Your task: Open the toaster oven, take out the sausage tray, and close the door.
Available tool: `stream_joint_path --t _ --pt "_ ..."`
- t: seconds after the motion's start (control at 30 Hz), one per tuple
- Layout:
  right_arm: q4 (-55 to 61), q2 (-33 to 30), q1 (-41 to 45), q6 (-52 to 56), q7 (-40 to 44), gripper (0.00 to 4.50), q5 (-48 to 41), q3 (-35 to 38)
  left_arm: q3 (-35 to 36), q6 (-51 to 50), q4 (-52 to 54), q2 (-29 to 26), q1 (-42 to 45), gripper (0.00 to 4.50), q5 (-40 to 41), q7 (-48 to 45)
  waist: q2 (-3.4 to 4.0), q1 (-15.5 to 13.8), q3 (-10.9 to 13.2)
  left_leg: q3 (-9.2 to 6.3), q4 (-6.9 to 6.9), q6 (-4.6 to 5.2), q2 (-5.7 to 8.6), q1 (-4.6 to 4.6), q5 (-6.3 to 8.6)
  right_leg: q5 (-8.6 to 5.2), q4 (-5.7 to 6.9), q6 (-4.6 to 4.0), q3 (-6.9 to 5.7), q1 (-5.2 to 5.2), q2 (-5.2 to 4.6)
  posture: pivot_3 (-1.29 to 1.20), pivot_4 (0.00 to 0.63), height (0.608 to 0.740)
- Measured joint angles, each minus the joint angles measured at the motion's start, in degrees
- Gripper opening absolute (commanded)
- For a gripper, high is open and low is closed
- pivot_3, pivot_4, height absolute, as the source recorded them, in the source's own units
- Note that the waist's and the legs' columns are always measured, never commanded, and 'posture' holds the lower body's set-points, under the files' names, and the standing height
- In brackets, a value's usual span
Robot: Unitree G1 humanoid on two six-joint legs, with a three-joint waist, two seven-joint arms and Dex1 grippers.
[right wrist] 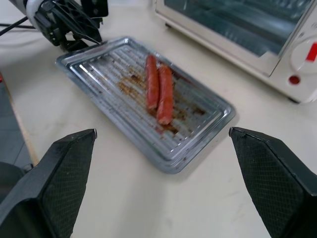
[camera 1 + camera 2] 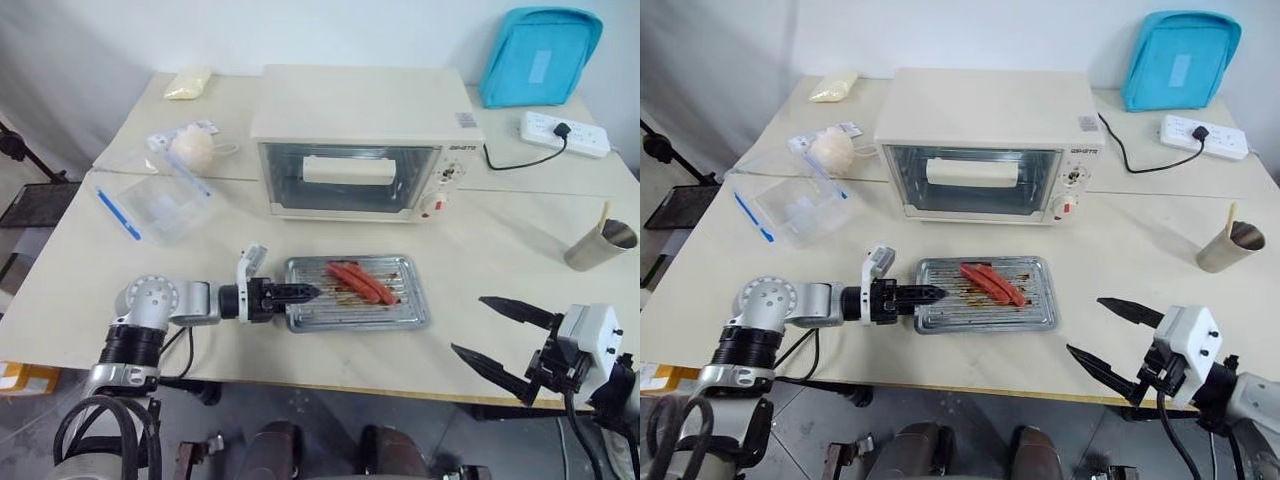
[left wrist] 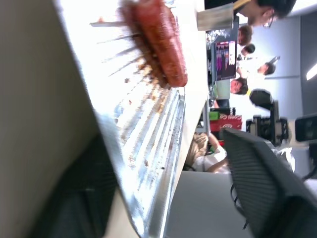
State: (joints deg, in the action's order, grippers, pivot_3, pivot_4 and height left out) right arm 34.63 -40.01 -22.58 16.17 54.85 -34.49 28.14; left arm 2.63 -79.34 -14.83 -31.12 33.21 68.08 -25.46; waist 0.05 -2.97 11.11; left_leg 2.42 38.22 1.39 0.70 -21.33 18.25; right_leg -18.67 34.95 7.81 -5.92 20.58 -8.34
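Observation:
The cream toaster oven (image 2: 360,110) stands at the table's back middle, its glass door (image 2: 345,180) closed, bar handle across the pane. In front of it the sausage tray (image 2: 330,312) lies flat on the table with two red sausages (image 2: 358,281) on its ridges. My left gripper (image 2: 305,292) lies level at the tray's left edge, open, with the tray's rim (image 3: 148,198) between its fingers (image 3: 257,178). My right gripper (image 2: 468,324) hovers open over the table's front right edge, to the right of the tray, holding nothing.
A clear plastic box with a blue strip (image 2: 160,205) sits left of the oven, a wrapped round item (image 2: 192,148) behind it. A metal cup (image 2: 598,245) stands at the right, a power strip (image 2: 565,133) and blue bag (image 2: 540,55) at the back right.

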Motion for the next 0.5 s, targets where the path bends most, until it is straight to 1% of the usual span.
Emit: stream_joint_path --t 0.03,0.13,0.27,0.33,0.4,0.5 --pt "-0.44 -0.07 0.36 0.00 0.18 4.50 0.07 -0.45 0.66 0.56 1.64 -1.57 -1.12 4.47 -0.57 -1.00 -0.01 0.24 0.00 0.01 -0.04 -0.02 -0.02 0.04 -0.01 -0.01 0.00 -0.01 0.01 -0.01 0.02 0.00 0.150 0.740" --pt "-2.07 -0.34 1.30 -0.02 0.94 4.50 0.49 -1.32 1.54 5.32 7.96 -8.66 -6.37 4.47 -4.34 -6.59 0.00 1.61 0.00 0.06 -0.19 -0.09 -0.08 0.15 -0.04 -0.06 0.00 -0.11 0.04 -0.01 0.05 0.00 0.150 0.740" --pt "-3.85 -0.79 3.04 -0.17 1.89 4.50 1.08 -2.79 2.04 16.94 12.43 -14.14 -13.42 4.47 -11.83 -15.68 0.02 1.82 0.00 0.14 -0.22 -0.17 -0.24 0.18 0.00 -0.11 -0.06 -0.21 0.04 0.03 0.11 0.00 0.150 0.740" --pt "-4.82 -1.23 4.44 -0.63 2.32 4.50 1.37 -3.16 4.58 28.62 13.21 -15.88 -19.58 4.47 -17.48 -22.61 0.03 2.04 0.02 0.26 -0.28 -0.21 -0.29 0.14 0.04 -0.13 -0.15 -0.24 0.06 0.11 0.09 0.00 0.150 0.740" --pt "-6.41 -2.01 6.01 -0.63 2.89 4.50 1.35 -3.30 7.04 39.43 14.08 -17.23 -24.51 4.47 -23.00 -27.26 0.01 1.80 0.04 0.26 -0.28 -0.21 -0.34 0.07 0.09 -0.12 -0.28 -0.25 0.04 0.13 0.02 0.00 0.150 0.740" --pt "-8.56 -4.92 8.26 -0.59 5.77 4.50 0.49 -2.93 12.40 60.78 14.55 -17.69 -31.67 4.47 -32.14 -33.86 0.02 1.59 0.05 0.28 -0.28 -0.14 -0.36 0.04 0.24 -0.12 -0.58 -0.25 0.01 0.12 -0.18 0.00 0.150 0.740"
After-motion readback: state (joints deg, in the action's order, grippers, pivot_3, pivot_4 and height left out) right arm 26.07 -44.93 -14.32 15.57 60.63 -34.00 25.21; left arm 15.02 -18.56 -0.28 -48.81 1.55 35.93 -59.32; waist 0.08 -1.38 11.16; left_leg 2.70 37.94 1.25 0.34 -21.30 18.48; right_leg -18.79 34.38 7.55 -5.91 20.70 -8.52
